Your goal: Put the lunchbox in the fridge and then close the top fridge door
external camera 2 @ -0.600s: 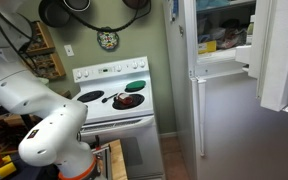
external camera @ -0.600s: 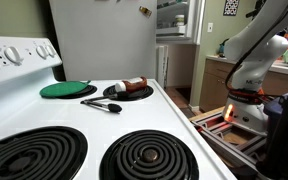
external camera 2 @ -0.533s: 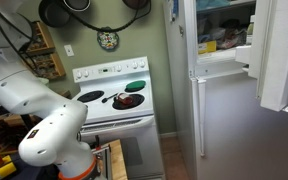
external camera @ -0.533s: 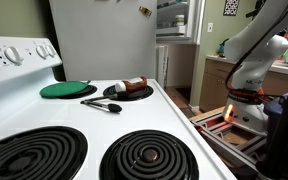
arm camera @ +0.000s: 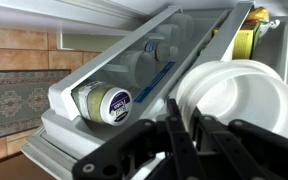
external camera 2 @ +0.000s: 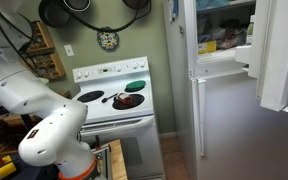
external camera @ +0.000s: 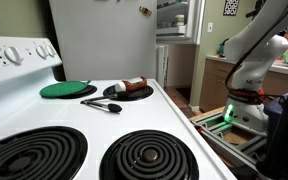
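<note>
In the wrist view my gripper (arm camera: 188, 113) is shut on the rim of the lunchbox (arm camera: 239, 95), a whitish translucent tub held on its side. Just behind it is the inner face of the top fridge door (arm camera: 134, 75), with a labelled jar (arm camera: 106, 101) and bottles on its shelf. The tall white fridge shows in both exterior views (external camera: 104, 40) (external camera 2: 234, 125). Its upper compartment (external camera 2: 224, 30) is lit and open, and the top door panel (external camera 2: 282, 55) is swung out. The gripper and the lunchbox are out of frame in both exterior views.
A white stove (external camera: 44, 120) (external camera 2: 109, 100) with black coil burners carries a green round lid (external camera: 68, 89), a brown bottle on its side (external camera: 129, 91) and a black utensil (external camera: 102, 104). The robot arm's white body (external camera: 252, 55) (external camera 2: 29, 100) stands on a raised metal frame beside the stove.
</note>
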Controlling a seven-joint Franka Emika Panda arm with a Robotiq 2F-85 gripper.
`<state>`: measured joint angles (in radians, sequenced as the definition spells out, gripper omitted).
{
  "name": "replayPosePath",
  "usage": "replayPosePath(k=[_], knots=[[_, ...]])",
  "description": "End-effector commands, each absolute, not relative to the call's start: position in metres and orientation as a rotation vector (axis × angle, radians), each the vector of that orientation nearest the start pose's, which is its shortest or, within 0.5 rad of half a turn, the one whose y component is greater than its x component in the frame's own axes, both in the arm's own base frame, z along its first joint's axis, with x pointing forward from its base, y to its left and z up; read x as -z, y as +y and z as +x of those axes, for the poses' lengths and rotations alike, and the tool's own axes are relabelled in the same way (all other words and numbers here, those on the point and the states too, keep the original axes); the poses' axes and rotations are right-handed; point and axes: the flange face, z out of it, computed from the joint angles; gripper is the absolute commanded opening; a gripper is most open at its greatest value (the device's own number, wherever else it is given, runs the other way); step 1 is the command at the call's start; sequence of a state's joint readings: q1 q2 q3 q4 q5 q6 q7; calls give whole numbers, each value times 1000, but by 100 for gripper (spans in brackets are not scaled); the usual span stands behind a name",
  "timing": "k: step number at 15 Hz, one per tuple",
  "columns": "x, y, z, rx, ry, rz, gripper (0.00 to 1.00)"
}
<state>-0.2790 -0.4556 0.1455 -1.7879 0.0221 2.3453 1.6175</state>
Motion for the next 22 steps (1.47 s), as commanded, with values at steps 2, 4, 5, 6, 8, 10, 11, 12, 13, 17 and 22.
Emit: replayPosePath(k=[2,4,5,6,8,10,11,12,13,17,22], knots=[[-840,-31,429,976,1765,-1493,11],[-840,-31,429,976,1765,-1493,11],[-840,-31,429,976,1765,-1493,11],[-840,-31,429,976,1765,-1493,3],[-842,-37,430,1007,1804,-1431,3],[-843,-37,430,1009,1803,-1422,3],[-843,-36,430,1005,1797,-1433,3],[-842,-34,430,998,1792,-1448,3],[-840,-31,429,976,1765,-1494,11],[-840,-31,429,976,1765,-1494,11],[-841,-33,429,983,1782,-1473,11]])
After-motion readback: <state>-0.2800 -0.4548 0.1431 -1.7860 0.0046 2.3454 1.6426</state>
